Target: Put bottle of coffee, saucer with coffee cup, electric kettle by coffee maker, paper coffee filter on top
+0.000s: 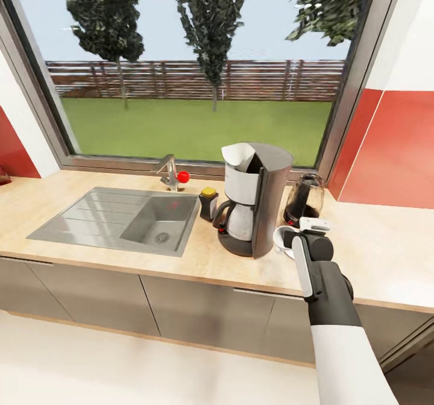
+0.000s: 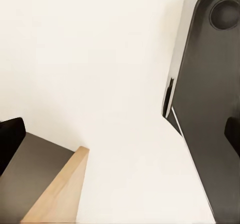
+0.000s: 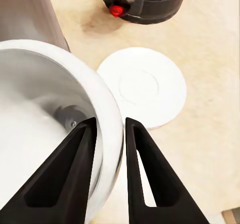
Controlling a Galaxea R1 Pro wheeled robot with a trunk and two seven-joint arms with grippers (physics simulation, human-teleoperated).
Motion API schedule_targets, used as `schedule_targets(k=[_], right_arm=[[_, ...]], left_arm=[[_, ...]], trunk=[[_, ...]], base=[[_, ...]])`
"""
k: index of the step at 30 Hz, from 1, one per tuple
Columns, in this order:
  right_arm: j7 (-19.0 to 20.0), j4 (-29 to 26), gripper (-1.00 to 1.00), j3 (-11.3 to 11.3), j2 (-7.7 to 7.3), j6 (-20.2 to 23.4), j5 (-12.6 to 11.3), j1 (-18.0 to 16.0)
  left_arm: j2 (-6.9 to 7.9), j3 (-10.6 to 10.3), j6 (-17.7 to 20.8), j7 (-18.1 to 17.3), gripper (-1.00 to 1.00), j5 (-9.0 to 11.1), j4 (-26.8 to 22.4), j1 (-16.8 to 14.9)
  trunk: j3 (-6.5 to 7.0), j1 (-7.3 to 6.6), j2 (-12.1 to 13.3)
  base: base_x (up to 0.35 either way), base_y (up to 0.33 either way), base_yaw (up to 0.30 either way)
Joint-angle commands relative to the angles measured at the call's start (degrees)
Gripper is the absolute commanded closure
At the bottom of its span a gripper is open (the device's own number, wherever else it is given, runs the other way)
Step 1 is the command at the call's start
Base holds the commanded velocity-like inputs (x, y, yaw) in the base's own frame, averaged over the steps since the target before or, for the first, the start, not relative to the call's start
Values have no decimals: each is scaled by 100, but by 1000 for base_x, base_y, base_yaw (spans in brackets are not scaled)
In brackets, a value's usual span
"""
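Note:
The coffee maker stands on the kitchen countertop with the white paper coffee filter in its top. Just to its left stands the yellow-capped bottle of coffee; behind and to its right is the electric kettle. My right gripper is shut on the rim of the white coffee cup, holding it close to the coffee maker's right side. The right wrist view shows the saucer lying bare on the counter beyond the cup, in front of the kettle's black base. My left gripper hangs open over the floor.
A steel sink with a faucet and a red knob lies left of the bottle. A large window runs behind the counter, and a red wall panel closes the right. Open counter lies to the right of the kettle.

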Motion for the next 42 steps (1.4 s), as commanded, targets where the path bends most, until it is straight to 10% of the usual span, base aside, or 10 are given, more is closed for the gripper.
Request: schedule_targets(k=[1,32,33,42], right_arm=[[-8,-23,100,-6,5,22,-16,-6],[-24,518,100,-538,-229,35,21,-5],[-24,679,100,-539,-235,35,19,-5],[-24,822,100,-553,-246,33,7,-5]], left_arm=[[1,-48,-17,9,-100,57,-8,-4],[372,-55,-685,-423,-100,10,-780,-81],[404,-53,-683,-1447,-100,11,-953,-79],[629,-58,-660,-1474,-100,-20,-787,-10]], trunk=[[-12,3,-12],[-12,3,-12],[-12,3,-12],[-12,3,-12]], base=[[0,0,0],[0,0,0],[0,0,-16],[0,0,-166]])
